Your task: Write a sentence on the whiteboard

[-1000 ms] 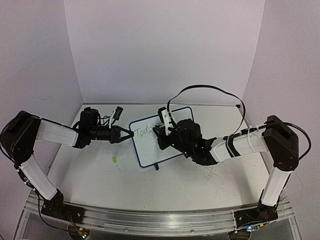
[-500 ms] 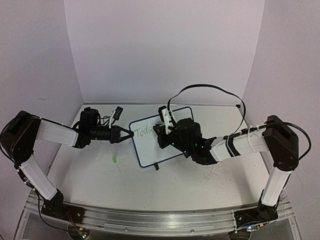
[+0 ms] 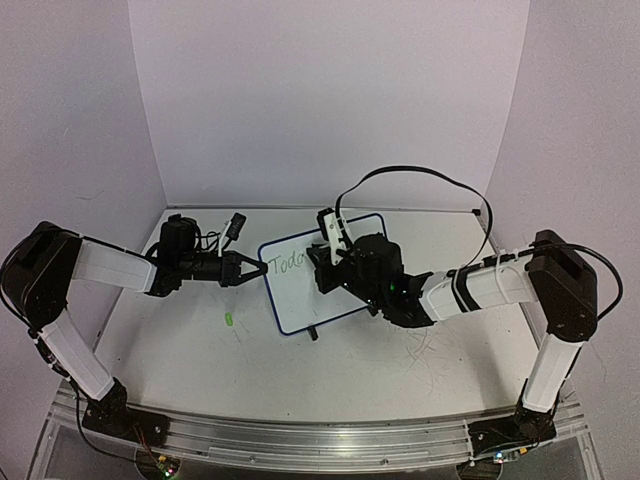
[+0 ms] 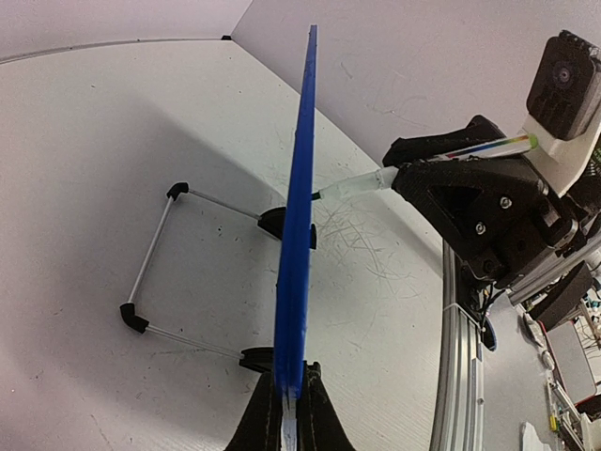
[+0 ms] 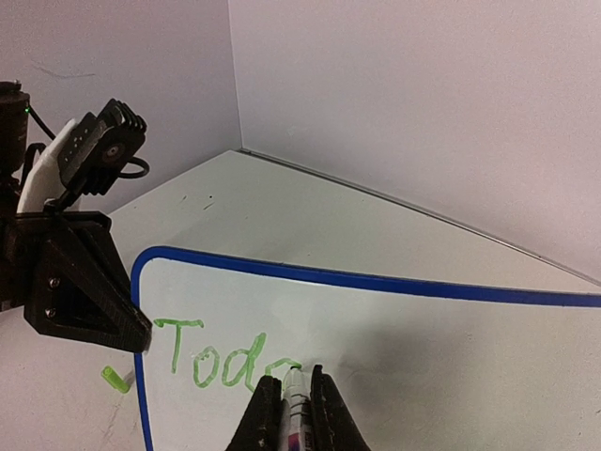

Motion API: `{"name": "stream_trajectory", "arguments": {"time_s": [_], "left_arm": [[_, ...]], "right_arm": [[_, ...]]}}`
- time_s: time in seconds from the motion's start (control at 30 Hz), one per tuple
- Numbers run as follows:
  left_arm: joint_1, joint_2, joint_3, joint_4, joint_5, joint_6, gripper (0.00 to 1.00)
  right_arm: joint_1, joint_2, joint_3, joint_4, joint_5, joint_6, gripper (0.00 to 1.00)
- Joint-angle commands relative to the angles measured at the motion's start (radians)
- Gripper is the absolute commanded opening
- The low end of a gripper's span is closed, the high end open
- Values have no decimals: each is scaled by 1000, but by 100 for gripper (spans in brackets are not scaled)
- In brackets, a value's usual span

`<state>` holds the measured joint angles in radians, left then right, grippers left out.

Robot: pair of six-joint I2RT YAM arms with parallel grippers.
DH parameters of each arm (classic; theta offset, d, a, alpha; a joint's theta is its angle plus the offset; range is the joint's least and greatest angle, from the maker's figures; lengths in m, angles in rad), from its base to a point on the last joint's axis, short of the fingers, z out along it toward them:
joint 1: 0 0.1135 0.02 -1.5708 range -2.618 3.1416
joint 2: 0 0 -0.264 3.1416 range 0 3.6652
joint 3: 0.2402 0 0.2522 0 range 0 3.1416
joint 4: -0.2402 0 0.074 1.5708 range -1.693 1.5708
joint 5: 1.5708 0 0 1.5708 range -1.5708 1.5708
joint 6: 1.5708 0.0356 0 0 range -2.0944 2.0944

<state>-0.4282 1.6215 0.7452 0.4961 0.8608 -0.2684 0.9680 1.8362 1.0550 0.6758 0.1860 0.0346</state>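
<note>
Your left fingers point(image 4: 317, 425) are clenched on the near edge of the whiteboard point(image 4: 299, 188), one on each face, with the blue frame running straight up from between them. From the left wrist view the board shows edge-on, standing upright on two black feet point(image 4: 274, 223), and a thin wire stand point(image 4: 155, 246) reaches out over the counter point(image 4: 84, 141) on one side of it.

Your right fingers point(image 5: 261, 421) are closed around a marker point(image 5: 294, 399), which juts out between their tips. Its green tip rests on the white writing face, right at the end of the last green stroke. The left wrist view shows the same marker as a pale barrel with a rainbow strip, coming in from the right gripper to meet the board's face.

The sentence point(image 5: 221, 357) so far reads "Tod" plus the beginning of another letter, in green, near the board's upper left corner. The rest of the writing face is bare white.

From above, the whiteboard point(image 3: 295, 300) stands in the middle of the counter point(image 3: 250, 370), towards the back wall, between your two arms. Your left arm reaches in from the left to its left edge, and your right arm comes across from the right and covers much of its right half.

A small green cap point(image 3: 229, 319) lies on the counter just in front of the board's left side, apart from both arms. Faint scribble marks point(image 3: 430, 350) show on the counter under your right arm.
</note>
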Motion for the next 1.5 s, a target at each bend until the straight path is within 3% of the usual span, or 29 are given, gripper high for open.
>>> {"name": "stream_trajectory", "arguments": {"time_s": [0.0, 1.47], "left_arm": [[6, -45, 18, 7, 14, 21, 0], [6, -38, 24, 2, 16, 20, 0]], "right_arm": [[-19, -8, 33, 7, 20, -14, 0], [-9, -69, -45, 5, -31, 6, 0]]}}
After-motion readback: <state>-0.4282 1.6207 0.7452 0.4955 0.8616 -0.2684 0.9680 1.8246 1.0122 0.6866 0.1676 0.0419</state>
